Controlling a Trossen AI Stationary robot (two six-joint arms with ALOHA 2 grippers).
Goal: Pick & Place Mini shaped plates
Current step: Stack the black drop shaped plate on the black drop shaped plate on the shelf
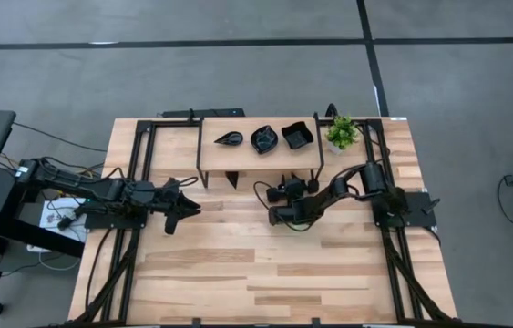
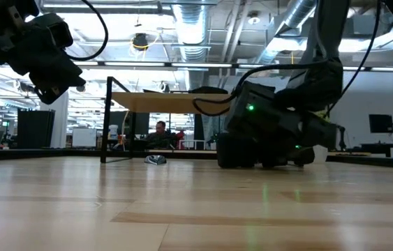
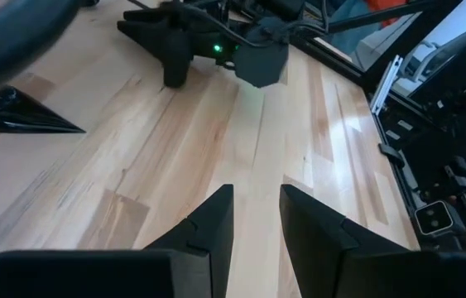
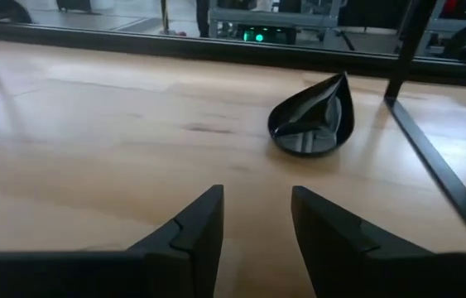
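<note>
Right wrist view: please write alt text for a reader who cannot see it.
A glossy black teardrop plate lies on the wooden table, ahead of the right end effector, whose two dark fingers stand apart and empty. A black frame leg runs beside the plate.

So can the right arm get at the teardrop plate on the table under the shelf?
Probably yes. The teardrop plate lies on bare wood just ahead of the right gripper, whose jaws stand apart and empty; only the shelf's leg runs close beside it.
</note>
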